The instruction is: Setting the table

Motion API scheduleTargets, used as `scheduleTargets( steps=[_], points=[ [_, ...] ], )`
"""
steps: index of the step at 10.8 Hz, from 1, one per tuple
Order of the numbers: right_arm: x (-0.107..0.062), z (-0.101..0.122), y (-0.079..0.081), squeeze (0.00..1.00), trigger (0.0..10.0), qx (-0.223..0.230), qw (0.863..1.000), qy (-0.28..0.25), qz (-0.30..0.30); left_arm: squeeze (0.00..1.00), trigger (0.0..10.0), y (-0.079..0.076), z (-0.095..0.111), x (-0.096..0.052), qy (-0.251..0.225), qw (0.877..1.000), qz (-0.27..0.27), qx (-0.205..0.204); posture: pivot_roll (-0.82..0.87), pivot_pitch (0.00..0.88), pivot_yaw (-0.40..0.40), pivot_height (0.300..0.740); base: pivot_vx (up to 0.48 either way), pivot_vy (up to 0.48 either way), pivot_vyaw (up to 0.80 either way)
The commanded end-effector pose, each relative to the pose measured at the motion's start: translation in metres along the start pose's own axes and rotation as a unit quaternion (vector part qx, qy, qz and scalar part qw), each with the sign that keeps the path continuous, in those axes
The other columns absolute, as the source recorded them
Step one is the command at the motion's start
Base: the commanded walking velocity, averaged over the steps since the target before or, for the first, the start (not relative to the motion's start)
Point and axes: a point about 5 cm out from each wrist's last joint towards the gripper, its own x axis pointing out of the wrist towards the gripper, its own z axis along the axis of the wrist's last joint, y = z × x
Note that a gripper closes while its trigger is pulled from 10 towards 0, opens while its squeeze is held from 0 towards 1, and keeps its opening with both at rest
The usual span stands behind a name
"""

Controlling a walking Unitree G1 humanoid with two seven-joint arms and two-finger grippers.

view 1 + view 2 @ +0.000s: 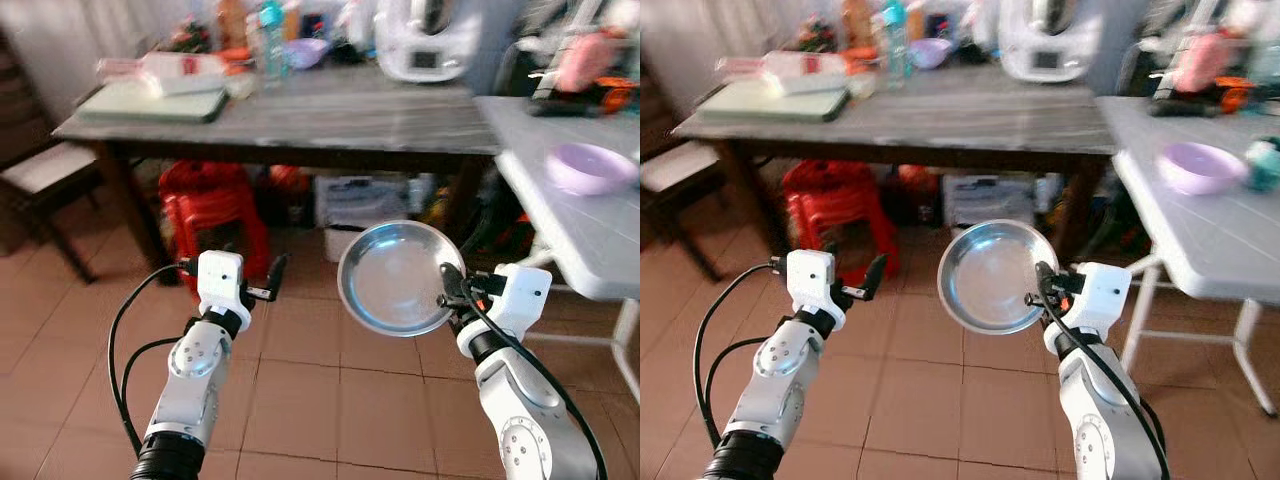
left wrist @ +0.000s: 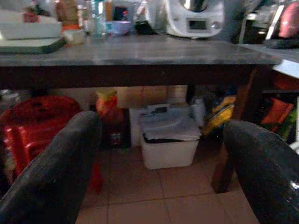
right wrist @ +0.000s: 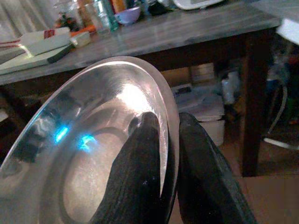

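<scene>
A round steel plate (image 1: 395, 277) hangs upright in the air over the tiled floor, facing me. My right gripper (image 1: 447, 290) is shut on its right rim; in the right wrist view both black fingers (image 3: 140, 172) pinch the plate's (image 3: 79, 158) edge. My left gripper (image 1: 268, 282) is held out at the same height to the left, open with nothing between its fingers (image 2: 51, 172). Ahead stands the dark wooden table (image 1: 330, 125), and a white folding table (image 1: 590, 225) is on the right.
The dark table carries a tray (image 1: 155, 102), bottles and a white kitchen machine (image 1: 425, 45). A lilac bowl (image 1: 590, 167) sits on the white table. Under the dark table are red stools (image 1: 210, 215) and a white bin (image 2: 168, 144). A chair (image 1: 45, 180) stands at left.
</scene>
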Motion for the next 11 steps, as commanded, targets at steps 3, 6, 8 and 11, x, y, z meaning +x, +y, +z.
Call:
scheduleTargets(
  steps=[3, 6, 8, 11],
  points=[
    [0.0026, 0.0078, 0.0005, 0.0, 10.0, -0.002, 1.0, -0.017, 0.002, 0.0, 10.0, -0.0036, 0.0056, 0.001, -0.013, 1.0, -0.02, -0.002, 0.01, 0.0, 0.014, 0.74, 0.284, 0.0, 0.56],
    [0.0021, 0.007, -0.0002, 0.0, 10.0, 0.0, 1.0, -0.018, 0.001, 0.0, 10.0, -0.0058, 0.0055, 0.0002, -0.016, 0.999, -0.028, -0.007, 0.01, 0.0, 0.01, 0.74, 0.353, 0.0, 0.18],
    [0.0029, 0.0069, 0.0005, 0.0, 10.0, 0.001, 1.0, -0.018, 0.001, 0.0, 10.0, -0.0063, 0.0055, 0.0, -0.015, 0.999, -0.031, -0.008, 0.01, 0.0, 0.01, 0.74, 0.362, 0.0, 0.0],
    [0.0034, 0.0068, -0.0003, 0.0, 10.0, 0.003, 1.0, -0.02, -0.001, 0.0, 10.0, -0.0081, 0.0055, 0.0008, -0.015, 0.999, -0.033, -0.01, 0.01, 0.0, 0.01, 0.74, 0.36, 0.0, 0.0]
  ],
)
